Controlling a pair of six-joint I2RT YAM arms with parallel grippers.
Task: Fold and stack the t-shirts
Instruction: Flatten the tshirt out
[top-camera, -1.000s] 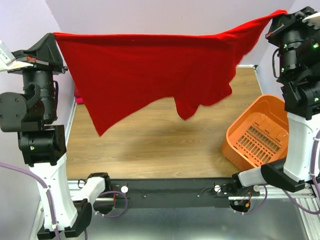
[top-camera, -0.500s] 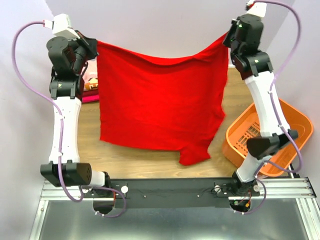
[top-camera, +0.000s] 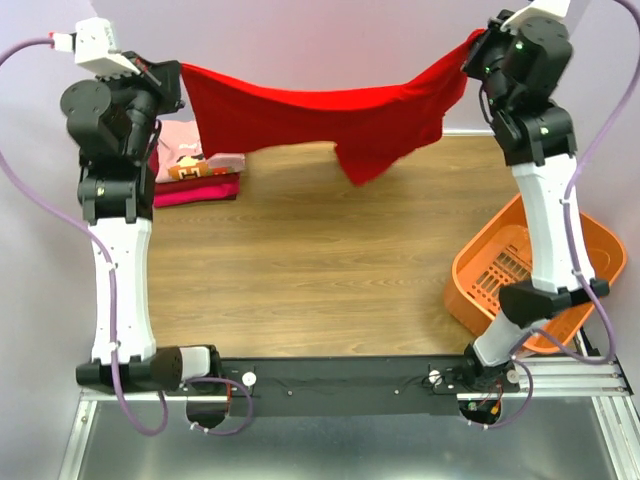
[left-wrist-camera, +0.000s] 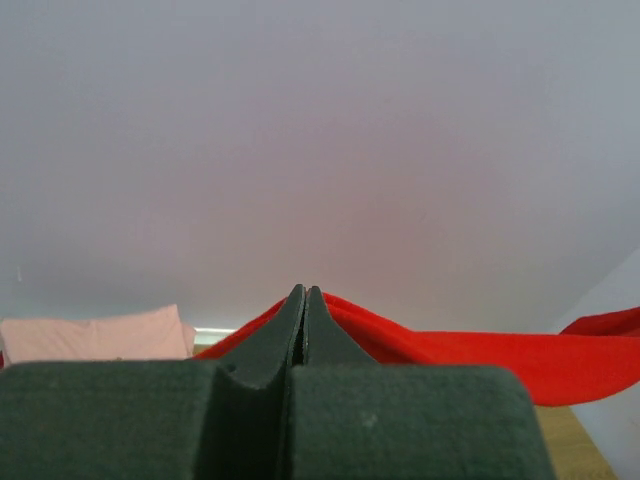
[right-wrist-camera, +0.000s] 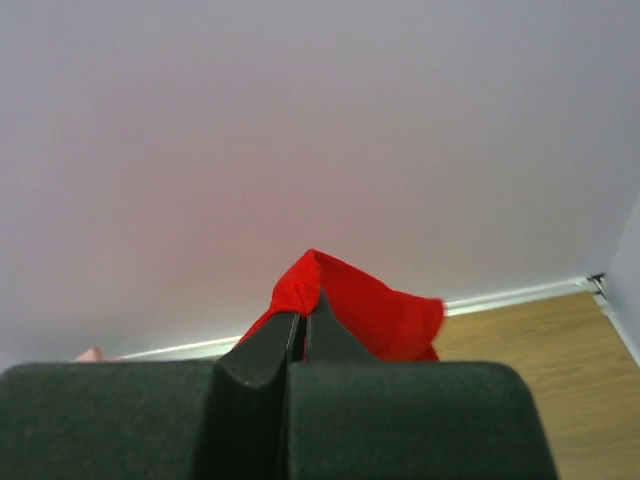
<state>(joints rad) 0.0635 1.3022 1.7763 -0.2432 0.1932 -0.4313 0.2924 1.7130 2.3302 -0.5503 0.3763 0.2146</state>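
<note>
A bright red t-shirt (top-camera: 320, 115) hangs stretched in the air between my two arms, above the far edge of the table. My left gripper (top-camera: 180, 72) is shut on its left corner, and my right gripper (top-camera: 475, 45) is shut on its right corner. A loose flap (top-camera: 365, 160) droops from the middle. In the left wrist view the red cloth (left-wrist-camera: 450, 350) runs off to the right from the shut left gripper (left-wrist-camera: 304, 292). The right wrist view shows a bunched red fold (right-wrist-camera: 320, 290) above the shut right gripper (right-wrist-camera: 305, 318). A folded pile, a pink printed tee (top-camera: 190, 150) on a magenta one (top-camera: 195, 190), lies at the far left.
An orange plastic basket (top-camera: 530, 265) lies tilted at the table's right edge, beside the right arm's base. The wooden tabletop (top-camera: 310, 270) spreads below the hanging shirt. A pale wall (top-camera: 320, 40) stands close behind both grippers.
Both arms have moved in toward each other and lowered the shirt. It hung as a broad sheet before; now it is drawn into a narrow band.
</note>
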